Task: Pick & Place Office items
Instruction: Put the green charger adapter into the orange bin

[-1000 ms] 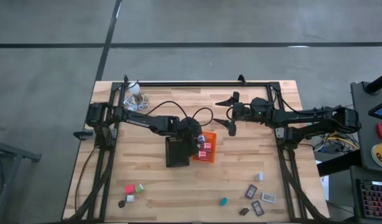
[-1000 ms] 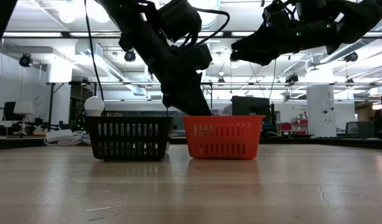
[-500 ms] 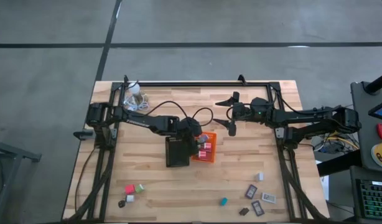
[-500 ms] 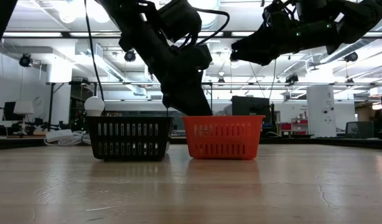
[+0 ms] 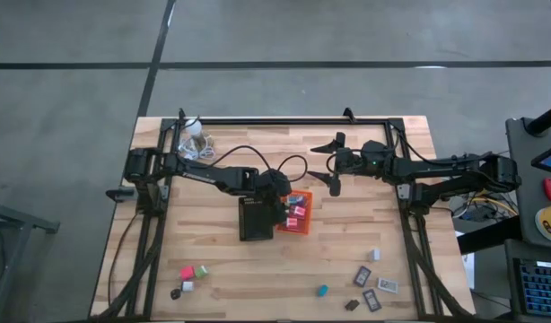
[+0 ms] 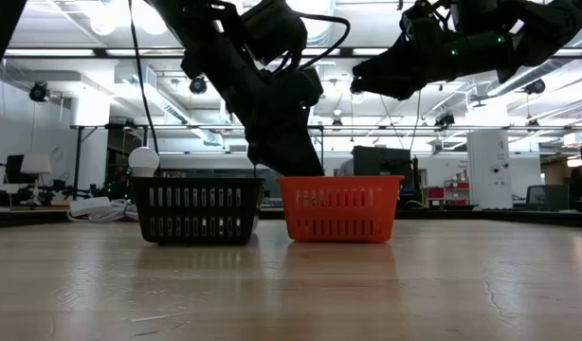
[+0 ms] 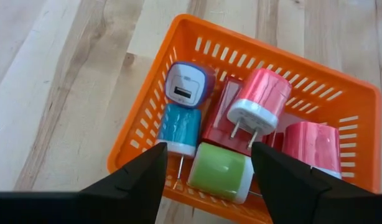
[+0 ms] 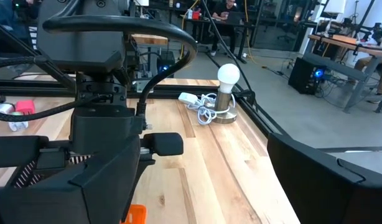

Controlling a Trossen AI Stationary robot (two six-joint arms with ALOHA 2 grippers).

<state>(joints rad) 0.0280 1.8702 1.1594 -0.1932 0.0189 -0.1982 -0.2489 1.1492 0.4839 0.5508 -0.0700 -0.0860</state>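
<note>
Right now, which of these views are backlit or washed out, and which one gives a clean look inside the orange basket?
Low view: bright ceiling lights behind, so both arms read as dark silhouettes, and the orange basket hides its contents. Left wrist view: evenly lit, the chargers inside show clearly between the open left gripper fingers. High view: even light, small items hard to make out.

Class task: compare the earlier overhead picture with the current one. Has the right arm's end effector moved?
No. The right end effector sits where it did, beyond the orange tray.
</note>
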